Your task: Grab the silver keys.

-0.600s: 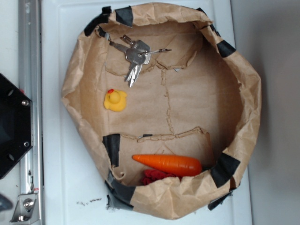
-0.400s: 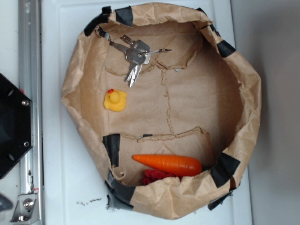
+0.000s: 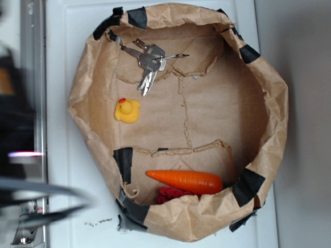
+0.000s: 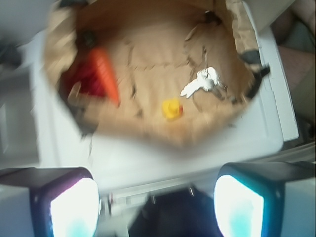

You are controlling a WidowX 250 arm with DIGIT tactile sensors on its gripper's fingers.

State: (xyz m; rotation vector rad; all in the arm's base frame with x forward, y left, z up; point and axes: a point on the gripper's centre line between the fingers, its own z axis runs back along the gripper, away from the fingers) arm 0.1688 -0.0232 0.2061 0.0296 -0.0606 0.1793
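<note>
arm now motion-blurred at frame left, was static | gripper [image 4: 157,205] jaws wide apart, empty, outside paper bag [image 3: 269,88] | silver keys [image 3: 150,61] unmoved near bag's top-left rim | approach starting

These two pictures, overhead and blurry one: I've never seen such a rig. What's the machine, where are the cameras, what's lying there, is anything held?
It is a small robot arm. The exterior view looks straight down on a brown paper basin on a white table; the dark blur at the left edge is probably the arm. The wrist view comes from a camera on the arm, with the two glowing fingers of the gripper apart, holding nothing. Inside the basin lie the silver keys, a yellow duck, an orange carrot and something red.
</note>
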